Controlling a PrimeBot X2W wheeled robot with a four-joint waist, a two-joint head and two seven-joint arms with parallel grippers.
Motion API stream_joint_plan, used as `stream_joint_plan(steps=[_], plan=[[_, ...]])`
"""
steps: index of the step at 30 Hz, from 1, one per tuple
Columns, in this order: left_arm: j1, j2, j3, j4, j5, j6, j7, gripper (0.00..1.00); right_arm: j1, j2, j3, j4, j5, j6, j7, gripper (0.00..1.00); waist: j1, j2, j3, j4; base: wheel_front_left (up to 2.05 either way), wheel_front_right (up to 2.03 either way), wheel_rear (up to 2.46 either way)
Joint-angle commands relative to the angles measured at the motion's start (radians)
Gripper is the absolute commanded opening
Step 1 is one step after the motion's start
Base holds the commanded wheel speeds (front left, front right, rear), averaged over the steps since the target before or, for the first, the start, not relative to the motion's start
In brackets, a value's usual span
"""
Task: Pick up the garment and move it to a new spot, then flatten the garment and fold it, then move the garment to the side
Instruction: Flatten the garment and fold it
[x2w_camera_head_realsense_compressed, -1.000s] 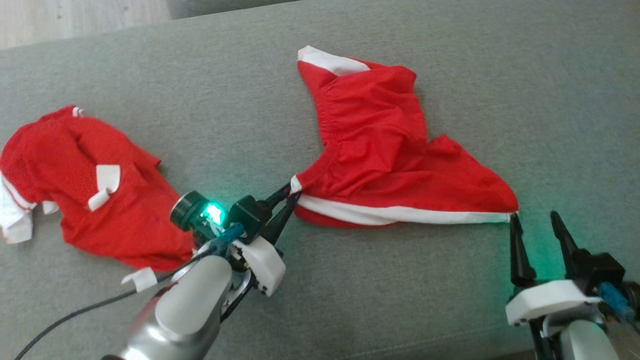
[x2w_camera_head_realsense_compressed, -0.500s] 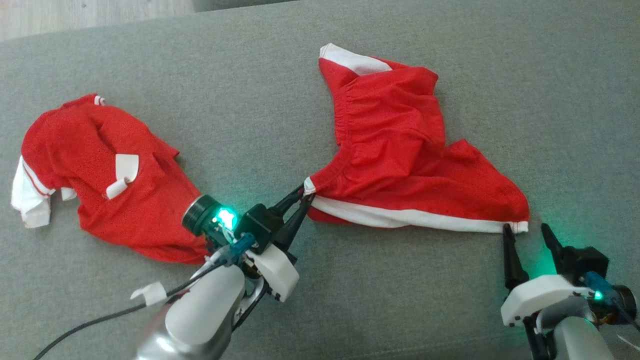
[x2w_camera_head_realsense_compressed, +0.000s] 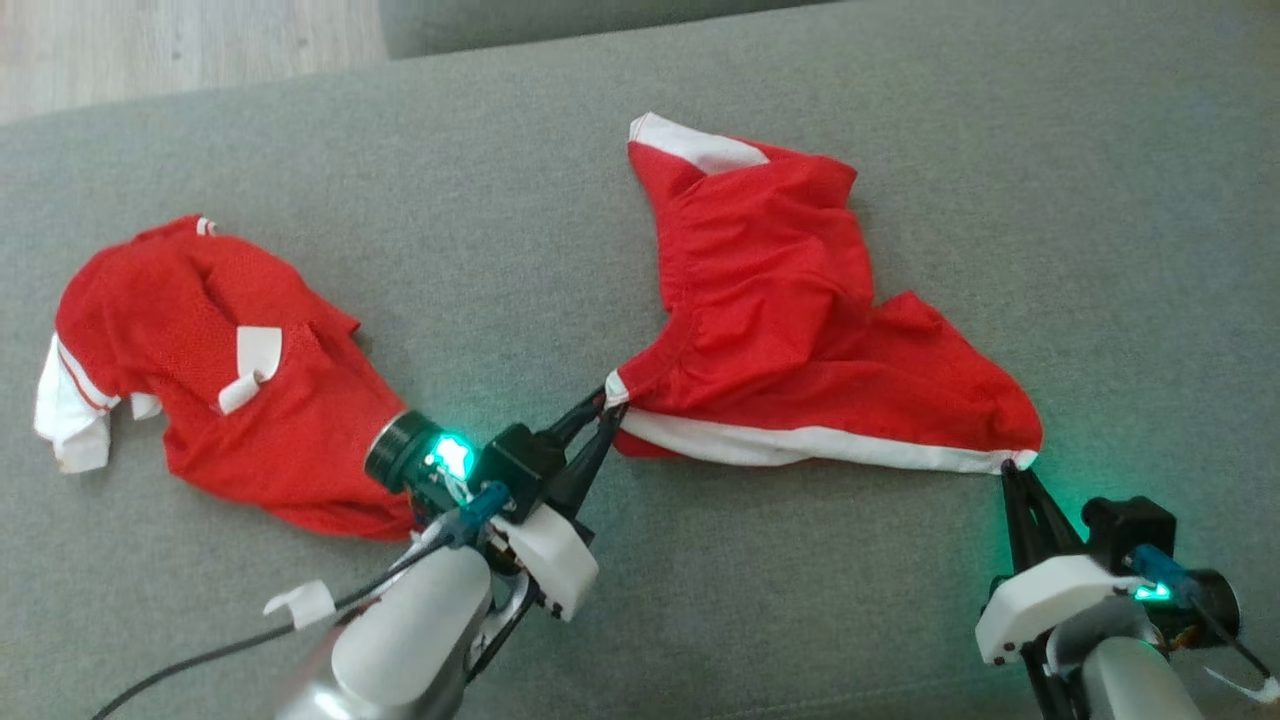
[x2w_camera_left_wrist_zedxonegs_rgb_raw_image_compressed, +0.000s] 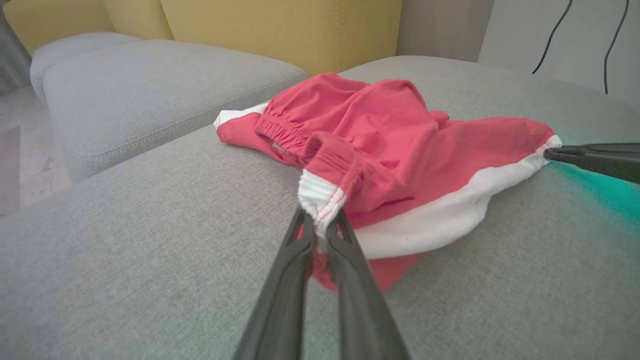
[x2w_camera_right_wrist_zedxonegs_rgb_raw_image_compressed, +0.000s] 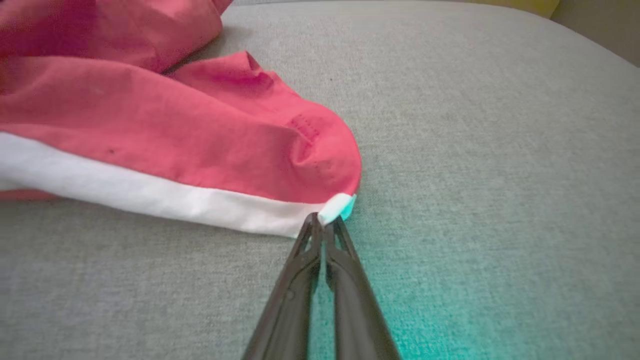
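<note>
The garment (x2w_camera_head_realsense_compressed: 790, 330) is a pair of red shorts with white trim, lying crumpled on the grey cushion. My left gripper (x2w_camera_head_realsense_compressed: 608, 400) is shut on its near left corner, where the white waistband end (x2w_camera_left_wrist_zedxonegs_rgb_raw_image_compressed: 320, 197) sits pinched between the fingers. My right gripper (x2w_camera_head_realsense_compressed: 1012, 467) is shut on the garment's near right corner; the white hem tip (x2w_camera_right_wrist_zedxonegs_rgb_raw_image_compressed: 336, 207) pokes out past the closed fingertips (x2w_camera_right_wrist_zedxonegs_rgb_raw_image_compressed: 320, 225). The white hem band (x2w_camera_head_realsense_compressed: 800, 440) runs fairly straight between the two grippers. The right gripper's fingers (x2w_camera_left_wrist_zedxonegs_rgb_raw_image_compressed: 595, 157) also enter the left wrist view from the right.
A second red and white garment (x2w_camera_head_realsense_compressed: 230, 370) lies bunched at the left, just behind my left wrist. Wooden floor (x2w_camera_head_realsense_compressed: 180, 45) lies beyond the cushion's far left edge. Another grey cushion (x2w_camera_left_wrist_zedxonegs_rgb_raw_image_compressed: 150, 85) and a yellow backrest (x2w_camera_left_wrist_zedxonegs_rgb_raw_image_compressed: 280, 25) stand beyond.
My right gripper moved up to the garment's right corner and closed on it; a second ago its fingers stood open beside the hem. The left gripper kept its hold. The camera shifted slightly.
</note>
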Motion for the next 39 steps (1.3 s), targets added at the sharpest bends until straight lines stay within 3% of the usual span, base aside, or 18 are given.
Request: stream_joint_plan(steps=[1, 8, 19, 28, 39], plan=[[-0.020, 0.014, 0.035, -0.027, -0.012, 0.009, -0.007, 0.00, -0.019, -0.007, 0.030, -0.030, 0.022, 0.007, -0.012, 0.00, 0.0001, 0.0000, -0.010, -0.002, 0.00, 0.00, 0.00], [-0.052, 0.018, 0.064, -0.046, -0.041, 0.013, -0.009, 0.00, -0.045, -0.007, 0.057, -0.117, 0.112, 0.007, -0.051, 0.00, 0.0001, 0.0000, -0.050, -0.002, 0.00, 0.00, 0.00], [-0.241, 0.032, 0.136, -0.069, -0.115, -0.032, 0.084, 0.00, -0.158, -0.024, 0.092, -0.333, 0.200, 0.007, -0.028, 0.00, 0.0001, 0.0000, -0.114, -0.002, 0.00, 0.00, 0.00], [-0.450, 0.021, 0.189, -0.020, -0.130, -0.022, 0.132, 0.00, -0.313, -0.107, 0.125, -0.489, 0.173, 0.007, 0.059, 0.00, 0.0001, 0.0000, -0.157, -0.004, 0.00, 0.00, 0.00], [-0.545, 0.023, 0.206, 0.021, -0.143, -0.027, 0.128, 0.00, -0.379, -0.162, 0.115, -0.536, 0.026, 0.007, 0.120, 0.00, 0.0001, 0.0000, -0.191, 0.033, 0.00, 0.00, 0.00]])
